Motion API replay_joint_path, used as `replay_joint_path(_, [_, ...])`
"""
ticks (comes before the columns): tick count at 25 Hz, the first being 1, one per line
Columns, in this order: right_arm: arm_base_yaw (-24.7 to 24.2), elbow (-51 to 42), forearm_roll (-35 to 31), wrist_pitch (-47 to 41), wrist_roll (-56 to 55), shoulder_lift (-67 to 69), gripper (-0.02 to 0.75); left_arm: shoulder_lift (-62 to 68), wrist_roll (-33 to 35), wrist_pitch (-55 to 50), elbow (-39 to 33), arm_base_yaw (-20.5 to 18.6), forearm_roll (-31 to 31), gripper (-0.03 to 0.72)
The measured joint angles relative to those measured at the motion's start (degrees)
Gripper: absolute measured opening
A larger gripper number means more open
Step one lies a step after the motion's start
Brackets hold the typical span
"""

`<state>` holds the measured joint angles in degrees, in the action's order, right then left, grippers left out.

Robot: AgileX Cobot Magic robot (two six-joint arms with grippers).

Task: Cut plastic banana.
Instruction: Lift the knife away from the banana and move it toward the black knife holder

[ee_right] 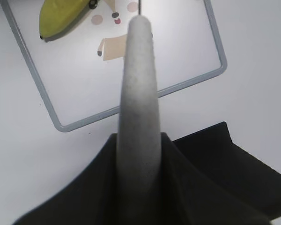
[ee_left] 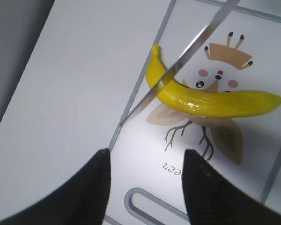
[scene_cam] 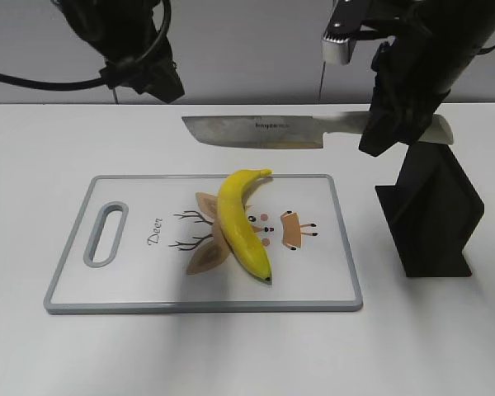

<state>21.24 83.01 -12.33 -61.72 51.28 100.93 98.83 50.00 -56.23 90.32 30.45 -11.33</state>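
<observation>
I see my right gripper (scene_cam: 393, 124) with its fingers clamped on the knife (scene_cam: 268, 132) handle, blade level in the air. Below and left of those fingers, the banana (scene_cam: 242, 224) lies on the cutting board (scene_cam: 132, 285). My left fingers (ee_left: 96, 187) hang spread, holding nothing.

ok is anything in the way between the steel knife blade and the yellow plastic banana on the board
Nothing visible. The right gripper holds the steel knife by its pale handle, blade level in the air above the far edge of the white cutting board. The yellow plastic banana lies bare on the board, and the open left gripper holds nothing.
</observation>
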Motion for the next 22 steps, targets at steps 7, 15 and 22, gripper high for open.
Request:
replay_joint_path(7, [0.00,0.00,0.36,-1.88,-10.76,-4.84,0.176,-0.47,-11.52,-3.60,0.00,-0.06,4.39,0.486])
replay_joint_path(15, [0.00,-2.68,0.63,-2.80,-21.97,-9.85,0.176,-0.47,-19.88,-11.65,0.02,-6.40,3.33,0.486])
replay_joint_path(22, [0.00,-8.68,7.46,0.49,-37.73,-15.90,0.176,-0.59,-27.93,-13.48,0.02,-15.03,2.23,0.486])
